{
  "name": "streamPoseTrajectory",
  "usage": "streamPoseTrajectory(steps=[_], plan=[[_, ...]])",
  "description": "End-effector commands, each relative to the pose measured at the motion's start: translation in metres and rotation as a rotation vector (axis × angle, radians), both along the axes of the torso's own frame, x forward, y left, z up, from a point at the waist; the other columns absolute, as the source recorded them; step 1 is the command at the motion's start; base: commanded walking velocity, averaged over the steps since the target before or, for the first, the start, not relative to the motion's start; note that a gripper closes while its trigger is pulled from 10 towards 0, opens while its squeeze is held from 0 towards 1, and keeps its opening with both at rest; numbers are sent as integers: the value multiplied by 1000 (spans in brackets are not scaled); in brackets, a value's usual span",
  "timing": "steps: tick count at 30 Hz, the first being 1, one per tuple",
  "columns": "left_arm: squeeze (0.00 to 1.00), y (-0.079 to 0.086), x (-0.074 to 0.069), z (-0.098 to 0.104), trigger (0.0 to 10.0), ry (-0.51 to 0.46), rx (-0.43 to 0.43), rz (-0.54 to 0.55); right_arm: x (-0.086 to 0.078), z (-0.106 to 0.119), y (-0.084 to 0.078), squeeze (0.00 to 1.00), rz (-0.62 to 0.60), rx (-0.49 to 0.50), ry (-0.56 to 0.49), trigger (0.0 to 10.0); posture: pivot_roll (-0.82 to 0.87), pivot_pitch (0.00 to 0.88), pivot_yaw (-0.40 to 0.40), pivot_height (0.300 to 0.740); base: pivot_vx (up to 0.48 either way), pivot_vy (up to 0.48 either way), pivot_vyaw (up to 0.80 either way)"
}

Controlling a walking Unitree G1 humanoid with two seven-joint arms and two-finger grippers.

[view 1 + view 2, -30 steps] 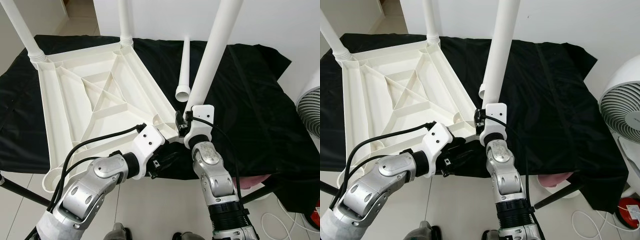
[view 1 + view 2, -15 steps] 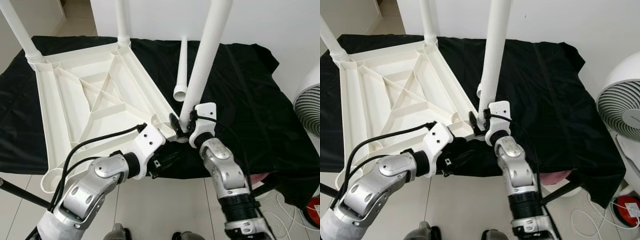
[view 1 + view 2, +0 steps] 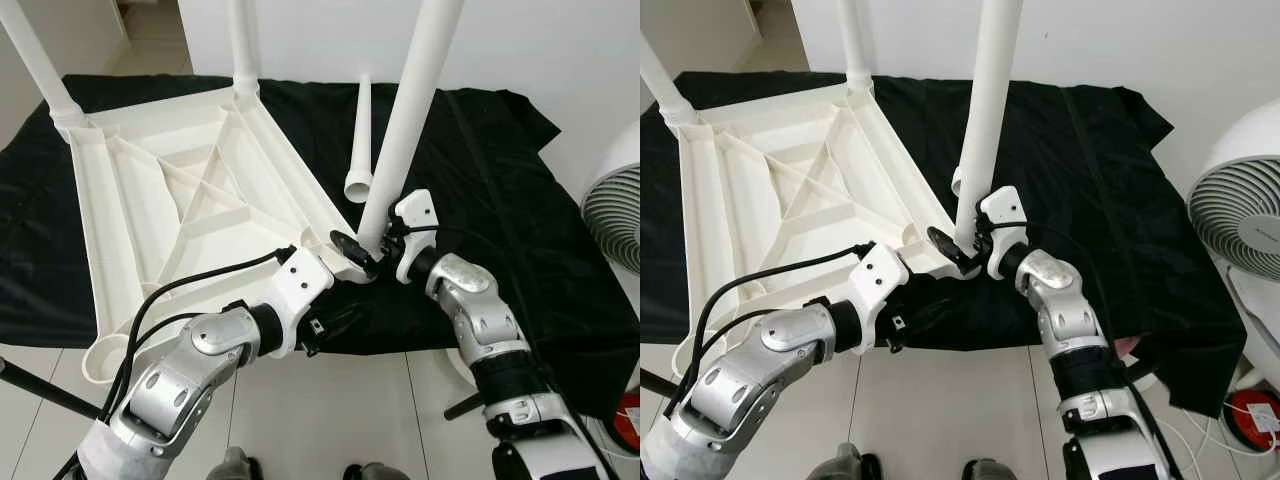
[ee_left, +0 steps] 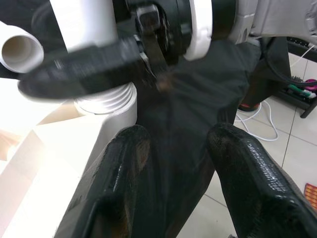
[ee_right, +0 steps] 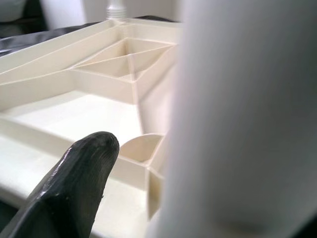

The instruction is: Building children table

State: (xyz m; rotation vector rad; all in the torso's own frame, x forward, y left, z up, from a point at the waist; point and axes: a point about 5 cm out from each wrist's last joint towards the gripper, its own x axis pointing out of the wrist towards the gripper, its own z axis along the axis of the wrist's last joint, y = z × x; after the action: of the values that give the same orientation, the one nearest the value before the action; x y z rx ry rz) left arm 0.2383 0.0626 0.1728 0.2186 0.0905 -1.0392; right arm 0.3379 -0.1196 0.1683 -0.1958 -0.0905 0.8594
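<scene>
1. While the right gripper (image 3: 362,252) is open around the upright leg (image 3: 400,120) at the near corner of the upturned tabletop (image 3: 180,190), its forearm has swung outward within the second, likely turning back for a new grip on the leg.
2. The left wrist view shows the left gripper (image 4: 181,144) open, empty, beside the threaded socket (image 4: 106,101); a spare leg (image 3: 361,140) lies on the surface (image 3: 500,200).
</scene>
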Motion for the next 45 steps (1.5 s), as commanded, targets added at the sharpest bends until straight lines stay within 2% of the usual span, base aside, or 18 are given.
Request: streamPoseTrajectory(steps=[1, 6, 7, 8, 9, 13, 14, 17, 18, 25, 27, 29, 31, 36, 38, 42, 43, 45], plan=[[0, -1, -1, -1, 10000, 10, 5, -29, 0, -5, 2, 0, 42, -16, 13, 10000, 16, 84, 15, 740, 0, 0, 0], [0, 0, -1, -1, 10000, 10, 6, -27, 2, -8, 0, 0, 57, -43, 14, 9922, 19, 82, 16, 740, 0, 0, 0], [0, 0, -1, 0, 10000, 8, 7, -25, 3, -10, 0, 0, 71, -50, 23, 5176, 21, 82, 15, 740, 0, 0, 0], [0, 1, 0, 0, 10000, 9, 4, -21, 4, -12, -1, 0, 75, -65, 21, 5373, 21, 82, 15, 740, 0, 0, 0], [0, 1, 0, 0, 10000, 7, 6, -21, 4, -14, -2, 0, 87, -70, 26, 4706, 24, 82, 14, 740, 0, 0, 0], [0, 1, 0, 0, 10000, 6, 9, -21, 5, -17, -3, 0, 100, -73, 30, 4706, 24, 82, 14, 740, 0, 0, 0], [0, 1, -1, 0, 10000, 8, 8, -22, 5, -20, -5, 0, 96, -71, 36, 0, 24, 88, 14, 740, 0, 0, 0], [0, 1, -1, 0, 10000, 10, 6, -21, 4, -23, -6, 0, 90, -74, 37, 0, 24, 88, 14, 740, 0, 0, 0], [0, 1, -1, 0, 10000, 10, 5, -21, 5, -25, -8, 0, 50, -71, 43, 10000, 24, 88, 14, 740, 0, 0, 0], [0, 1, -1, 0, 10000, 9, 5, -20, 6, -28, -10, 0, 6, -51, 56, 10000, 24, 88, 14, 740, 0, 0, 0], [0, 2, -2, 0, 10000, 10, 6, -20, 7, -31, -8, 0, -79, -30, 72, 10000, 21, 92, 17, 740, 0, 0, 0], [0, 1, -3, -1, 10000, 18, 2, -20, 7, -33, -4, 0, -225, 16, 91, 10000, 20, 104, 13, 740, 0, 0, 0], [0, 1, -4, -1, 10000, 19, 2, -20, 6, -32, -3, 0, -252, 25, 93, 10000, 20, 104, 13, 740, 0, 0, 0], [0, 0, -5, -2, 10000, 25, -1, -20, -1, -29, 3, 0, -461, 141, 136, 10000, 14, 111, 10, 740, 0, 0, 0], [0, 0, -4, -2, 10000, 25, -2, -22, -11, -26, 10, 0, -606, 160, 94, 10000, 9, 113, 9, 740, 0, 0, 0], [0, -1, -3, -2, 10000, 24, -2, -23, -16, -24, 13, 0, -656, 166, 75, 10000, 9, 113, 9, 740, 0, 0, 0], [0, -1, -2, -1, 10000, 21, -6, -23, -22, -23, 18, 0, -725, 179, 84, 10000, 2, 115, 7, 740, 0, 0, 0], [0, -1, -2, -1, 10000, 19, -7, -23, -26, -23, 19, 0, -759, 183, 89, 10000, 3, 115, 7, 740, 0, 0, 0]])
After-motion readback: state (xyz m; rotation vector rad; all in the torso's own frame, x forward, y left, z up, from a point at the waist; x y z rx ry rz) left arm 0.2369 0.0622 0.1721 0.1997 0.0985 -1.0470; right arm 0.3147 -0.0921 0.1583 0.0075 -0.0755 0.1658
